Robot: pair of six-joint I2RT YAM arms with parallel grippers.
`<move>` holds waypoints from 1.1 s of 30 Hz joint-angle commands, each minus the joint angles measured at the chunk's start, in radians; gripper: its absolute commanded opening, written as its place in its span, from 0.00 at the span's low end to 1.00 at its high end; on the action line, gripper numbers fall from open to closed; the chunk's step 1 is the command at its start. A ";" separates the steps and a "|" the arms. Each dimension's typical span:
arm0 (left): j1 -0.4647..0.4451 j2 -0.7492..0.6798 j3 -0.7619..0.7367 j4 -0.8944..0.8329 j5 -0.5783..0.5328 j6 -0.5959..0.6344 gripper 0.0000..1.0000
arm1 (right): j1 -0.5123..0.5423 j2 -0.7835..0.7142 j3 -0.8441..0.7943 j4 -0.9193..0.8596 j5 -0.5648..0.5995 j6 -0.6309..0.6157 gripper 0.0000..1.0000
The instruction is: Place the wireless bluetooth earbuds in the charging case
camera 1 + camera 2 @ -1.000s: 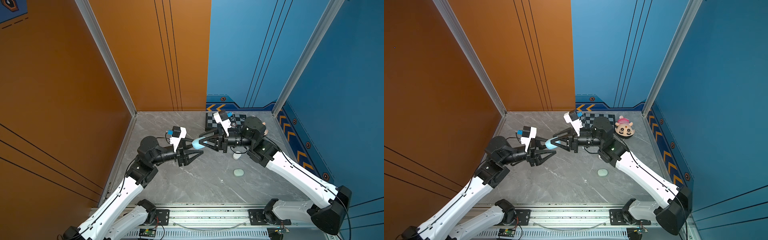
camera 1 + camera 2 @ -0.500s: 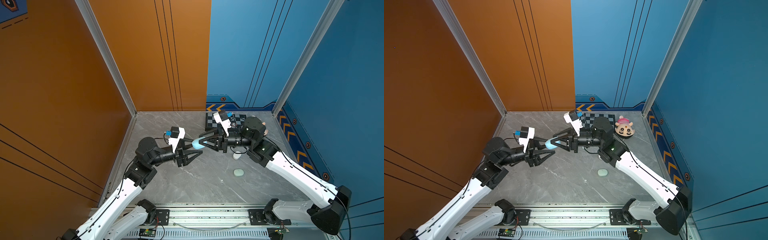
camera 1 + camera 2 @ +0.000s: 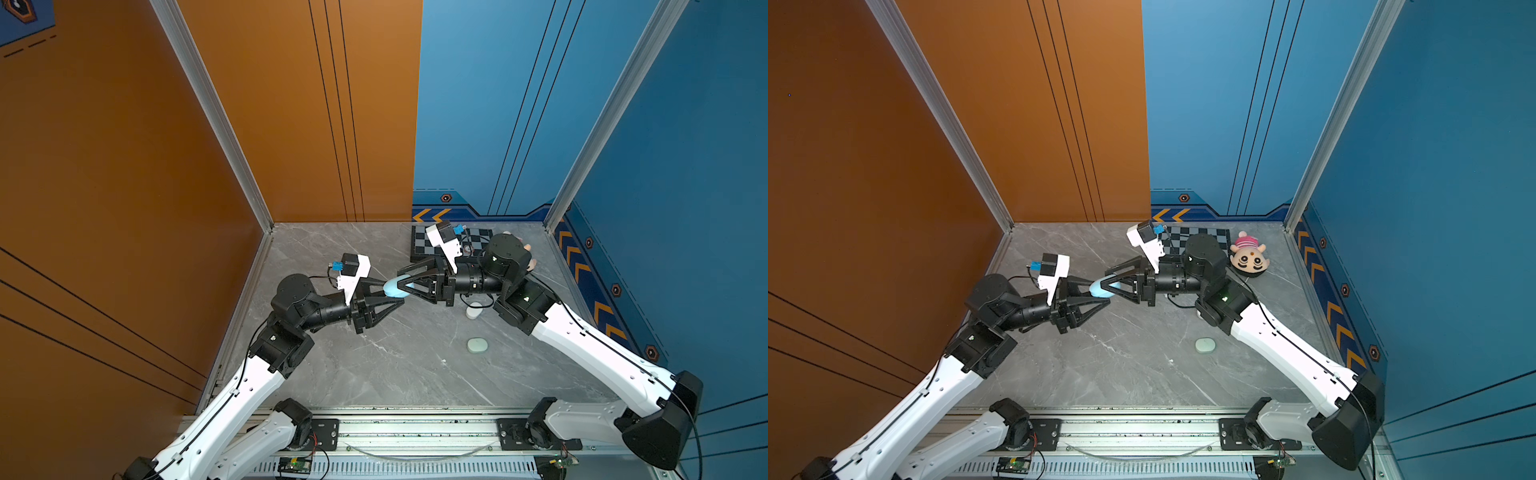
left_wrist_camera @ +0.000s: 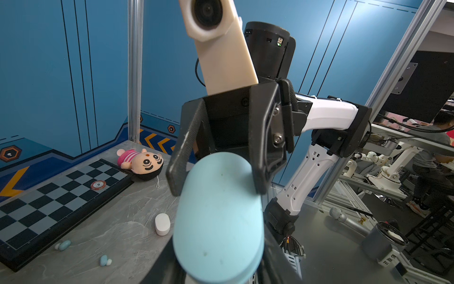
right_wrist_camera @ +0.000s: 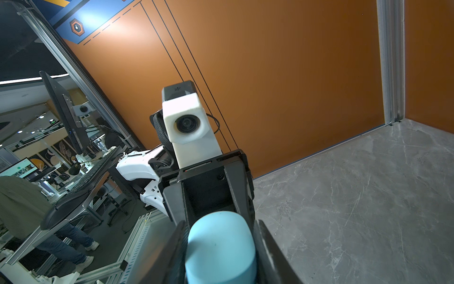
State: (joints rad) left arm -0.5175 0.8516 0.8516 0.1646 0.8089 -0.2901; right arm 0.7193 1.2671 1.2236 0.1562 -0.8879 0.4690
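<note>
- The right gripper is clamped on a pale blue charging case, one finger on each long side. It holds the case in the air above the grey marble tabletop.
- The left gripper meets it tip to tip. In the right wrist view its fingers lie against both sides of the case's other end, so it grips the case too.
- A pale blue earbud and a second earbud lie on the tabletop, lower than both grippers. They sit just beside the edge of the checkerboard mat, and neither gripper touches them.
- Only the left wrist view shows these two earbuds.
- A white case lies on the tabletop below the right gripper's wrist.
- A mint green case lies apart from it, beside the right forearm.
- A plush doll lies behind the right gripper's wrist, beside the mat.
</note>
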 commanded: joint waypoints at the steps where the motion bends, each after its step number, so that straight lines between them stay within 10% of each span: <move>1: 0.001 0.002 0.026 0.026 0.010 0.008 0.32 | 0.008 -0.005 -0.016 0.018 -0.013 -0.001 0.25; 6: 0.003 0.010 0.031 0.026 0.031 0.008 0.08 | 0.007 -0.011 -0.018 0.018 -0.002 -0.006 0.42; 15: 0.005 0.010 0.029 0.025 0.032 0.005 0.05 | -0.010 -0.045 -0.004 -0.073 0.017 -0.097 0.66; 33: 0.005 0.018 0.038 0.024 0.044 -0.004 0.04 | -0.035 -0.061 0.020 -0.219 0.125 -0.214 0.71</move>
State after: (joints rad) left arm -0.5175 0.8707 0.8608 0.1696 0.8238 -0.2924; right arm 0.6762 1.2007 1.2144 -0.0456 -0.8062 0.2768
